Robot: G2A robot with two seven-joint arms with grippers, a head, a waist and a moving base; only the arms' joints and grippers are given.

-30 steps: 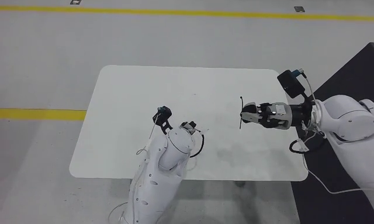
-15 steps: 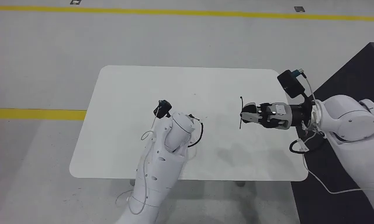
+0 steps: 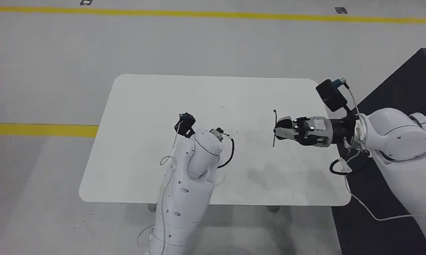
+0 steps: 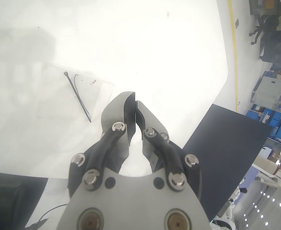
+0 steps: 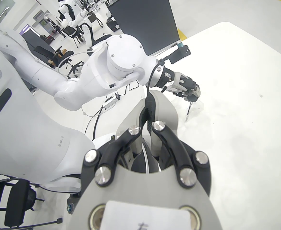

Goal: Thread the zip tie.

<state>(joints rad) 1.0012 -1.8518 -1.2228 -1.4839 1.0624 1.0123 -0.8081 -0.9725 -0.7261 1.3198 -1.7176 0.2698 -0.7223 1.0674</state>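
Left arm is shifting a little — right gripper (image 5: pixel 151 98) and left gripper (image 4: pixel 135 98) are pressing fingers together, pinching nothing — zip tie (image 4: pixel 76 94) lying just beside left gripper.

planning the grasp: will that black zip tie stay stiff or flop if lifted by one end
The zip tie is a long, very thin strip, so it probably bends and droops from one end. It is straight now, suggesting some springiness. It looks light, so a push likely slides it.
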